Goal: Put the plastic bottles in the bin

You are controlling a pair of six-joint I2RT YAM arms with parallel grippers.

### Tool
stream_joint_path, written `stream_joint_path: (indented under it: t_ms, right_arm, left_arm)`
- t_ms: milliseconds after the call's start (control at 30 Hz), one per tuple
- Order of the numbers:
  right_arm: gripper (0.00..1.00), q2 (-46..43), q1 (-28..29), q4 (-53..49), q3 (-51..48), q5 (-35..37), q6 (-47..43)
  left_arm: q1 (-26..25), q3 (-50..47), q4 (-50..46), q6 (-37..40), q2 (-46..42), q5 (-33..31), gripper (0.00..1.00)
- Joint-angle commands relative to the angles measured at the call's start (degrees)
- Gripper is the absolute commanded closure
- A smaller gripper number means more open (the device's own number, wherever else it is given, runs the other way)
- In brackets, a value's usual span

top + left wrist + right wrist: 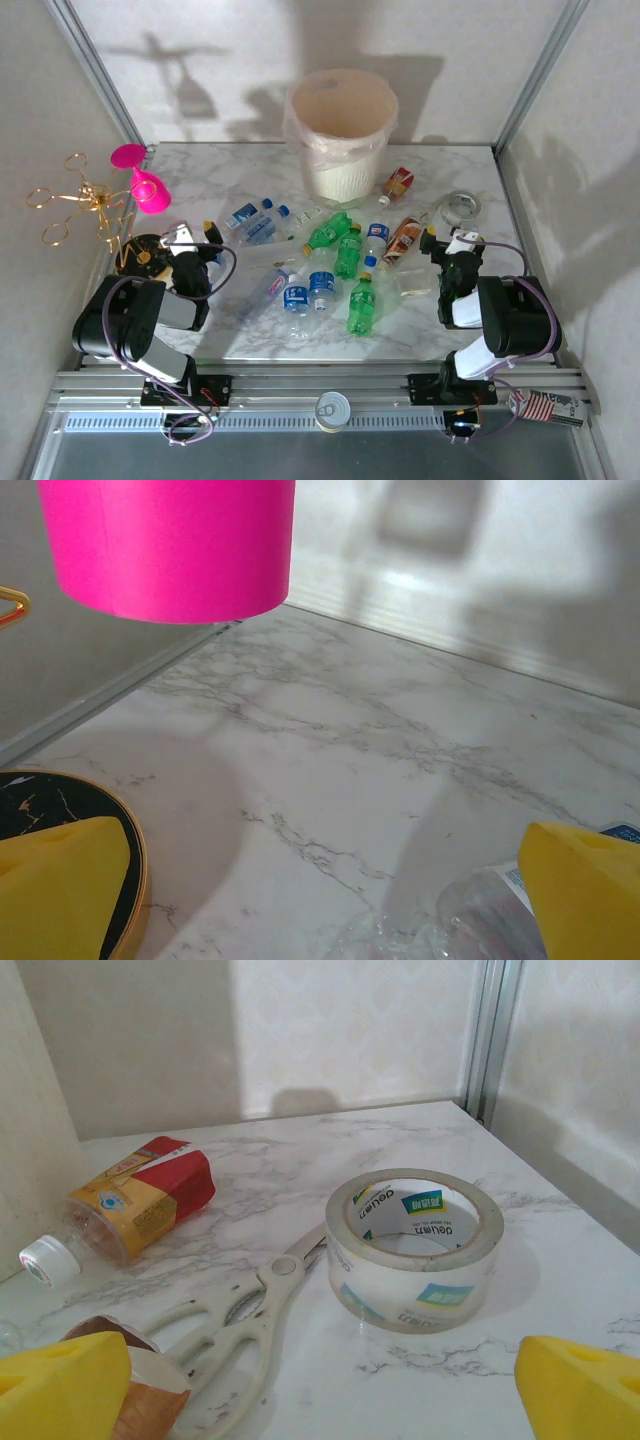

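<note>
The cream-white bin (342, 130), lined with a bag, stands at the back centre of the marble table. Plastic bottles lie scattered in front of it: green ones (349, 250), clear blue-labelled ones (296, 295) and brown ones (403, 240). My left gripper (195, 235) is raised at the left, open. Its yellow fingertips (60, 880) stand wide apart, and a clear bottle (490, 910) lies by the right one. My right gripper (447, 238) is open at the right. Between its wide fingers (580, 1390) I see white scissors on the table. A red-labelled brown bottle (130, 1200) lies ahead to the left, and another brown bottle (140, 1380) lies below the left finger.
A pink goblet (143, 180) and a gold wire stand (80, 200) sit at the far left. A black gold-rimmed disc (40, 800) lies under my left gripper. Ahead of my right gripper are a clear tape ring (415, 1245) and white scissors (230, 1330). Walls enclose three sides.
</note>
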Motion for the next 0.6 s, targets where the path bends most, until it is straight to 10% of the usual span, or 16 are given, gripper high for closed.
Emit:
stream_joint_path:
  t_ms: [0,567]
  right_arm:
    - [0.01,0.5,0.1,2.1,0.3,0.9,-0.3]
    - [0.01,0.5,-0.1,1.4,0.5,0.3,-0.1]
  left_arm:
    - [0.6,-0.4,2.4,-0.3,0.3,0.5,0.01]
    - [0.7,-0.2,1.9,-0.5,0.4,0.6,0.01]
